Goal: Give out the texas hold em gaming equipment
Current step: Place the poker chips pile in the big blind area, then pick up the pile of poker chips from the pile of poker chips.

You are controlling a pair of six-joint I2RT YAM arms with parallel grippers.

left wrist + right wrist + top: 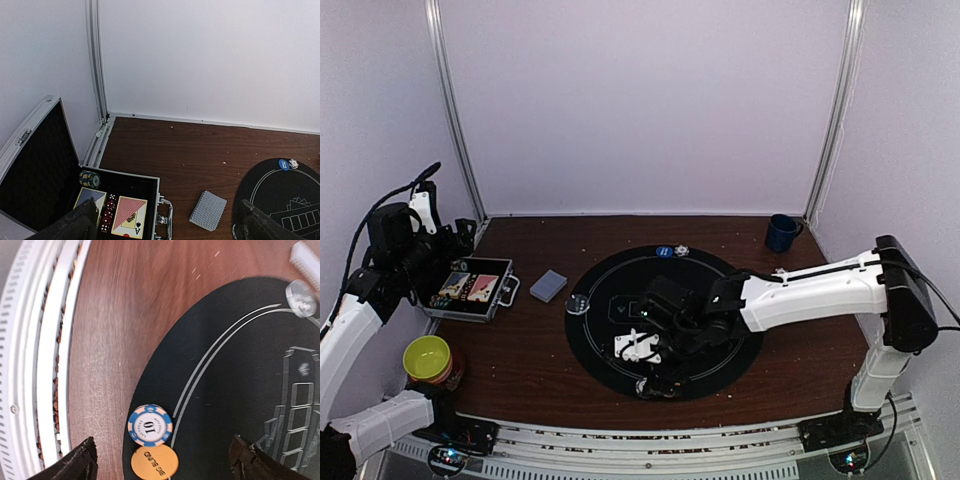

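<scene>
A blue-and-white striped poker chip [150, 425] marked 10 lies flat at the near edge of the round black mat [240, 370], touching an orange big blind button [154, 462]. My right gripper [162, 465] hovers over them, open, with its fingertips well apart on either side and holding nothing. It shows over the mat's near rim [658, 382]. A grey-blue-backed deck of cards [208, 210] lies on the wood left of the mat. My left gripper [165, 227] is open and empty above the open case [125, 200]. A blue button [284, 164] sits at the mat's far edge.
The open metal case [473, 288] holds a stack of chips [90, 178], card packs and red dice. A clear round disc [578, 304] lies on the mat's left edge. A yellow-green bowl [427, 357] stands front left and a dark blue cup [782, 232] back right.
</scene>
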